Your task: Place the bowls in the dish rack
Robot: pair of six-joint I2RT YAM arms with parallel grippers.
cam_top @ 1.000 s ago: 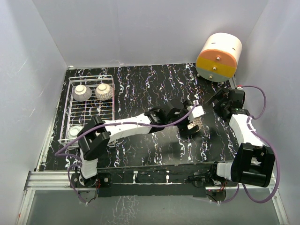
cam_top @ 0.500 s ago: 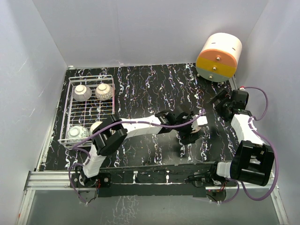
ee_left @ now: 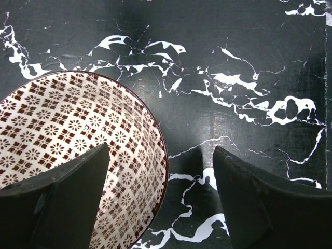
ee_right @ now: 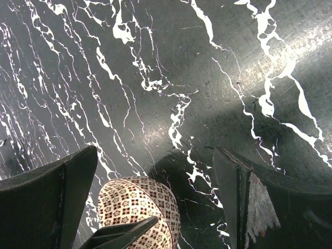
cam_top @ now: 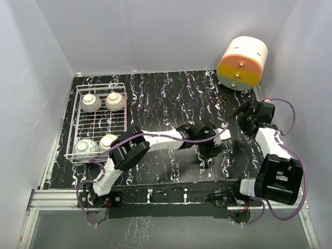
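One bowl is straddled at its rim by the wide-open, empty left tool; if closed shallowly, it could be tipped or dropped.

The bowl under the left wrist camera is showing a white inside latticed with dark brown-red flower squares, edged by a dark rim; the table is showing black marble streaked with white veins; the dish rack is showing white wire; the cylinder is showing cream sides and an orange-and-yellow face.
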